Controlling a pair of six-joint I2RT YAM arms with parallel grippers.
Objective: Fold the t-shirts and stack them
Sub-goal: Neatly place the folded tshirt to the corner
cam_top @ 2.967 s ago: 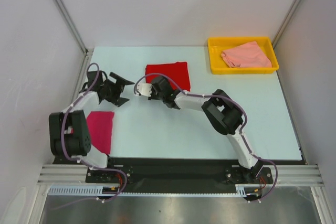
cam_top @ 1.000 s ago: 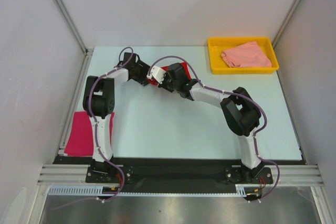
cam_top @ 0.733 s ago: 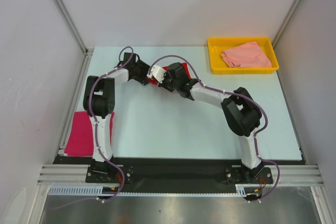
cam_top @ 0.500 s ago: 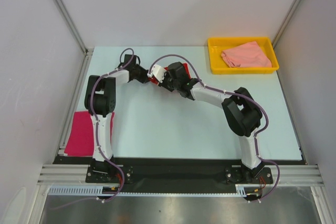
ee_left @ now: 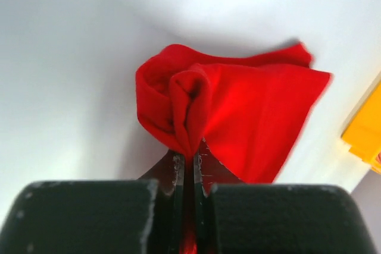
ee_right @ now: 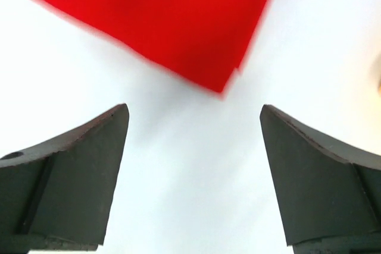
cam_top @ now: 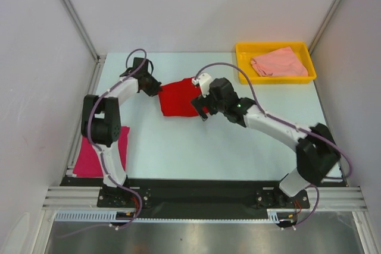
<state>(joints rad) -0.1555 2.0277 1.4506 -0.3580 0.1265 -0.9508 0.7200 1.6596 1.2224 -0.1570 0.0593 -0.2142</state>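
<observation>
The left gripper point(ee_left: 187, 162) pinches a bunched edge of the red shirt point(cam_top: 178, 98); the right gripper point(ee_right: 193, 111) gapes wide, empty, over the counter point(cam_top: 178, 147).

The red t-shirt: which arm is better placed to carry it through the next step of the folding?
Left. The left gripper is shut on a bunched edge of the red t-shirt. The right gripper stands open near the shirt's corner and holds nothing.
</observation>
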